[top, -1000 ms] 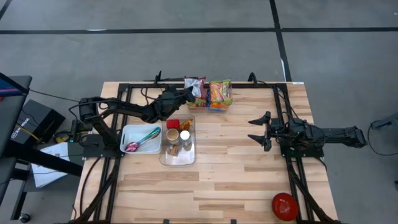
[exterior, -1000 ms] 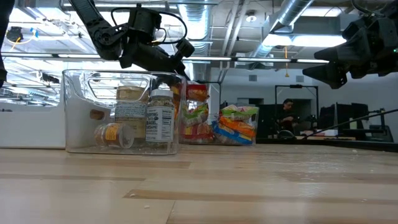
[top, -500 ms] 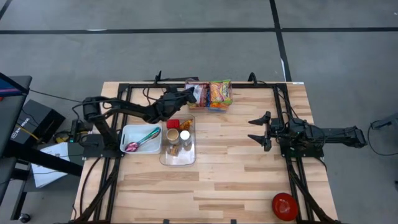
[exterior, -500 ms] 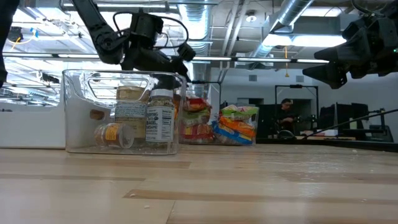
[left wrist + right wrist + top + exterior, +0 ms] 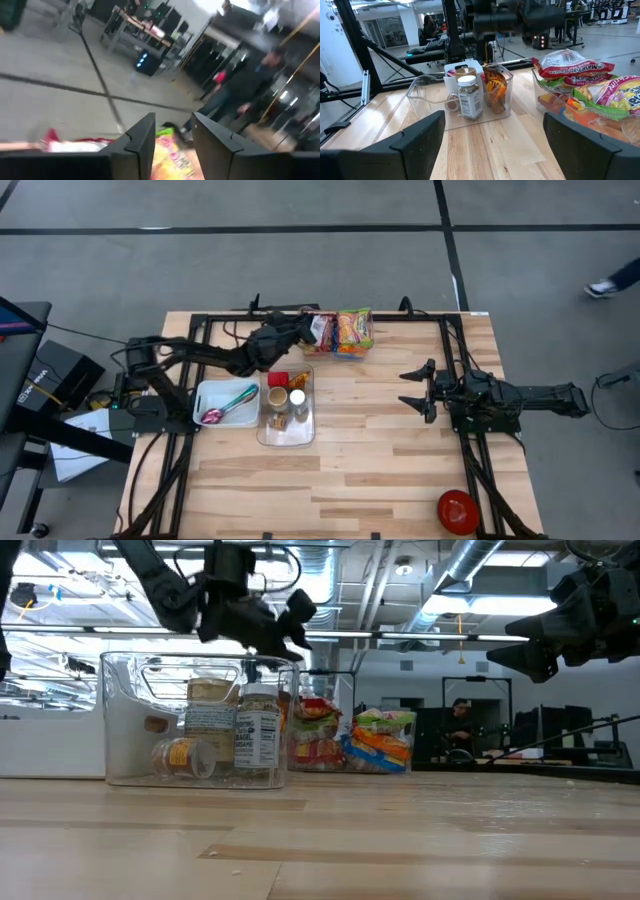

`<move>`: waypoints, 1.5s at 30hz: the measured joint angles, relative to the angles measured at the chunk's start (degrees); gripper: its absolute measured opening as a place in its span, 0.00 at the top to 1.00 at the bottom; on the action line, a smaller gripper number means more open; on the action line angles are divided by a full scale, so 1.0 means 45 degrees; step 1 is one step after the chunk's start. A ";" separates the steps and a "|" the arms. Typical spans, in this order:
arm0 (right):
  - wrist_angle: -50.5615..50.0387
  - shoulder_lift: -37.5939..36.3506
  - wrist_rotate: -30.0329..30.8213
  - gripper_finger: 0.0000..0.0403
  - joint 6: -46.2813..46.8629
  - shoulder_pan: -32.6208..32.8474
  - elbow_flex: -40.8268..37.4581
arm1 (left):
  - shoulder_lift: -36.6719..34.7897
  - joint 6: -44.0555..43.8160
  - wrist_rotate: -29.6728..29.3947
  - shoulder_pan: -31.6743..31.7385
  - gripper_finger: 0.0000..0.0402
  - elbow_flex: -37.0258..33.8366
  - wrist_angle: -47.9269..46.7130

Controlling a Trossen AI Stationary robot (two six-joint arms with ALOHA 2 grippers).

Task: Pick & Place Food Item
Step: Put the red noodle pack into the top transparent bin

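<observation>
- Spanning most of the high view, the wooden table [image 5: 400, 470] carries a black frame and both dark arms.
- Reaching from the table's left side toward the far edge, the left arm holds the left gripper [image 5: 303, 329] in the air just beside the snack packets [image 5: 342, 330]; its two fingers [image 5: 145, 135] stand a little apart with nothing between them, and in the low view it hangs above the packets without touching.
- Waiting on the right side, the right gripper [image 5: 417, 390] points toward the table's middle, jaws spread wide and empty.
- Lying at the far edge near the middle, the snack packets form a small heap: a red-and-white one on the left, an orange-and-green one on the right.
- Sitting just near of the packets, a clear bin [image 5: 287, 412] holds spice jars [image 5: 259, 730].
- Resting left of the bin, touching it, a white tray [image 5: 205, 392] holds a green and pink spoon [image 5: 228, 402].
- Sitting at the near right corner is a red bowl [image 5: 457, 511].
</observation>
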 joint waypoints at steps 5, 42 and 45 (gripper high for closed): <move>0.0000 0.0000 -0.0001 0.18 0.0001 -0.0001 0.0000 | -0.2450 0.2910 0.0172 0.0022 0.77 0.0000 -0.4936; -0.0002 -0.0003 0.0004 0.18 0.0002 -0.0002 0.0000 | 0.0511 1.0069 0.4163 0.0898 1.00 0.3915 -1.2075; -0.0002 -0.0002 -0.0001 0.18 0.0002 0.0002 0.0001 | 0.0660 0.9936 0.4163 0.0912 1.00 0.4334 -1.3080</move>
